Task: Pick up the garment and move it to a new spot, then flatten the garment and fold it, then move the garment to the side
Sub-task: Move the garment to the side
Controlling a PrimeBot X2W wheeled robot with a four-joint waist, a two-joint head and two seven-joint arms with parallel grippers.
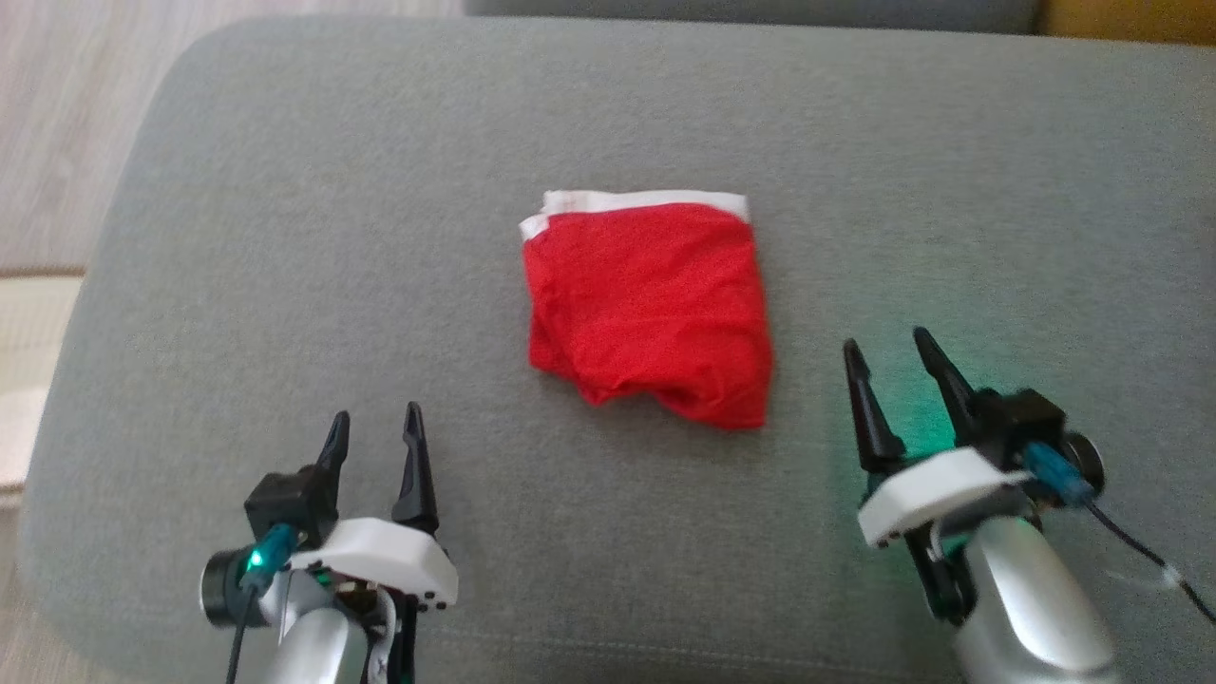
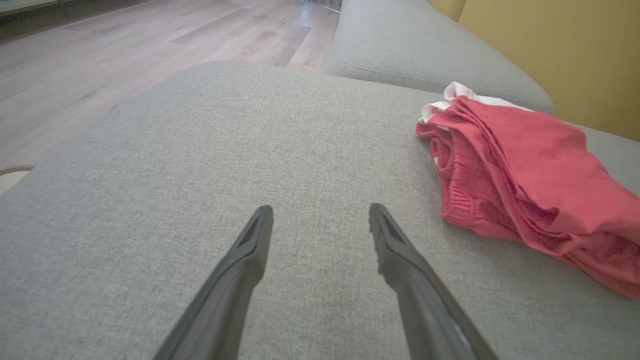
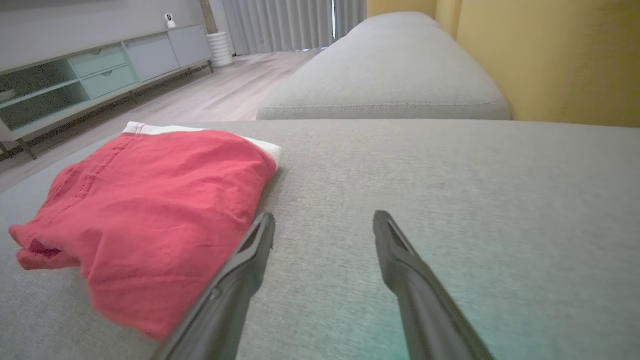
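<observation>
A red garment (image 1: pixel 651 309) with a white band along its far edge lies folded in the middle of the grey couch cushion (image 1: pixel 285 237). My left gripper (image 1: pixel 375 423) hovers open near the front left, well short of the garment, nothing between its fingers. My right gripper (image 1: pixel 888 350) is open at the front right, just right of the garment's near corner. In the left wrist view the garment (image 2: pixel 525 175) lies to the right of the open gripper (image 2: pixel 320 210). In the right wrist view the garment (image 3: pixel 150 210) sits left of the open gripper (image 3: pixel 324 217), its left finger close to the cloth edge.
A second grey cushion (image 3: pixel 390 75) continues behind this one, with a yellow wall (image 3: pixel 550 60) alongside. Wooden floor (image 2: pixel 125 50) lies beyond the cushion's left edge. A low pale cabinet (image 3: pixel 75 80) stands across the room.
</observation>
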